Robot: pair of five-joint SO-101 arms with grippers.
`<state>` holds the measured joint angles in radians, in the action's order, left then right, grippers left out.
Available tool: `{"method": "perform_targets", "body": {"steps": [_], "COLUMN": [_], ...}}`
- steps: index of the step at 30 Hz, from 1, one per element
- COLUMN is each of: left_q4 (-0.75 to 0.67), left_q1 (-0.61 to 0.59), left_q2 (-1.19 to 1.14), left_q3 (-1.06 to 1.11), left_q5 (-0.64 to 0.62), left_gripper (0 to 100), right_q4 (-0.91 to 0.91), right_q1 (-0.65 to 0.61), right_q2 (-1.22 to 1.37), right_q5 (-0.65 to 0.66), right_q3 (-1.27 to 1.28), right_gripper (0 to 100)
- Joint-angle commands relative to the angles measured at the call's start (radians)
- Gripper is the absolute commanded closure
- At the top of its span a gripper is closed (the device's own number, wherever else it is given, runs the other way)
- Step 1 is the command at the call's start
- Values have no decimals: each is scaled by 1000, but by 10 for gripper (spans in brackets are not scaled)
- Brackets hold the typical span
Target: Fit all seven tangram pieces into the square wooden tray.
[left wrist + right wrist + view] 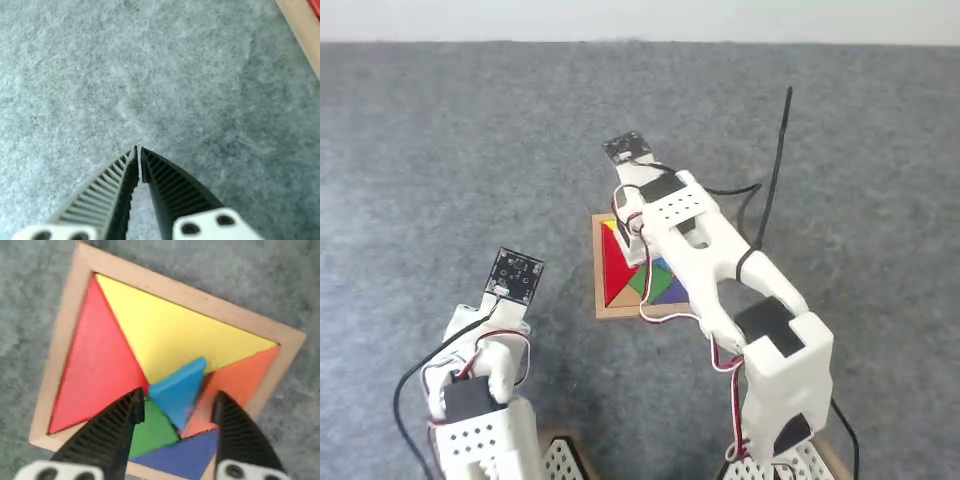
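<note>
The square wooden tray [60, 335] lies on the grey table [440, 150] at the centre of the high view, with the right arm [720, 260] stretched over it from the lower right. That puts the right hand [178, 402] straight above the middle of the puzzle.

Its fingers are spread and straddle the light blue triangle [177, 390], one close to each side. They do not look clamped on it. The triangle's tip overlaps the edge of the yellow triangle [170, 330], so it seems to ride up rather than lie flat. The spread fingers probably frame it so it can be nudged or turned into its gap.

Around it, the red triangle [95, 365] fills the left of the tray and the yellow one fills the top. The orange piece [240, 375] sits at the right, and the green piece [152, 427] and dark blue piece [185, 457] sit along the bottom edge. All of these look seated, which leaves a tight slot in the middle. Whether a seventh piece lies under the fingers cannot be told.

The left arm [480, 400] is folded back at the lower left of the high view. The left hand [138, 150] has its fingers pressed together on nothing, above bare table. A corner of the tray shows at the upper right of the left wrist view, so this hand is parked out of the working arm's way.
</note>
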<state>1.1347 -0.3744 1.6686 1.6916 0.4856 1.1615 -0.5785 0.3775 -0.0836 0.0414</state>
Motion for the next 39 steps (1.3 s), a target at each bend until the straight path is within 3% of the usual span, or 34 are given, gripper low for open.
{"method": "perform_targets", "body": {"steps": [1, 10, 13, 18, 24, 30, 34, 39], "left_q4": [8, 8, 8, 8, 8, 8, 8, 8], "left_q1": [-9, -9, -9, -9, -9, -9, -9, -9], "left_q2": [5, 5, 5, 5, 5, 5, 5, 5], "left_q3": [-19, -19, -19, -19, -19, -19, -19, -19], "left_q5": [14, 14, 14, 12, 12, 12, 12, 14], "left_gripper": [987, 987, 987, 987, 987, 987, 987, 987], "right_q4": [8, 53, -53, -285, -229, -119, -119, -91], "right_q1": [-1, 8, 8, 65, 82, 27, -22, 67], "right_q2": [-16, -193, -229, -176, -148, -285, -329, -403], "right_q5": [-6, 32, 35, 163, 164, 169, 163, 169], "right_q3": [-38, 17, 103, 244, 250, 253, 264, 265], "right_gripper": [738, 739, 740, 751, 998, 883, 861, 862]}}
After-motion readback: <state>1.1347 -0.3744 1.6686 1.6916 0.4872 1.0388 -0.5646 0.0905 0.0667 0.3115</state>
